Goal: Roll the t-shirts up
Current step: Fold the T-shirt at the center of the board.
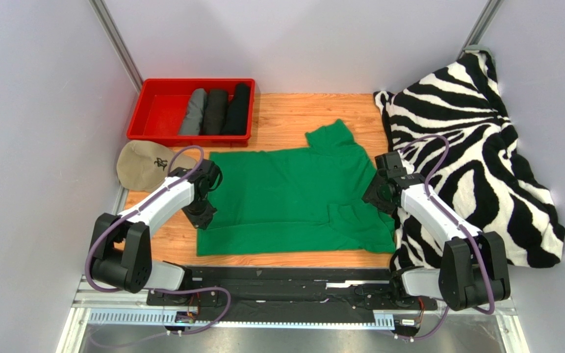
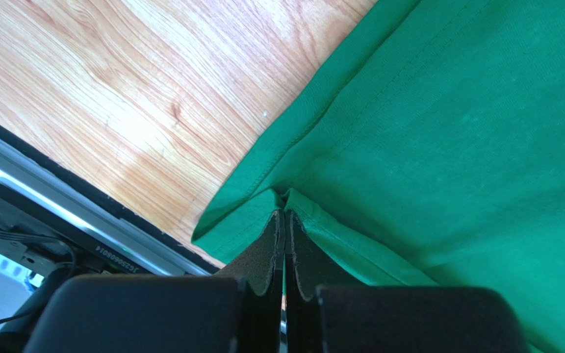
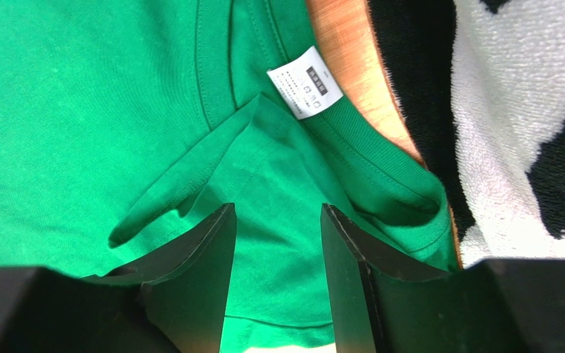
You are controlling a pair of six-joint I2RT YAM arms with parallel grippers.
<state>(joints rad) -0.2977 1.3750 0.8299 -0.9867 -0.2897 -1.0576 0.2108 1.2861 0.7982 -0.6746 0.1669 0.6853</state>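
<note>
Top external: your green t-shirt lies spread over the middle of the table and reaches the near edge, with its neck toward the right edge. Rolled shirts sit in the red bin at the far left corner.

And your grippers from up there?

Your left gripper sits at the hem side and your right gripper at the neck side. You cannot read their jaws from above.

Left wrist, then?

Its fingers are pressed together on a pinch of the hem.

Right wrist?

Its fingers stand wide apart over the collar, near the white label, and grip nothing. I judge you are only straightening the shirt and the roll is not begun. Next you would lower the right one and close it on the collar fabric, clear of the zebra blanket. Then pull both ends evenly.
</note>
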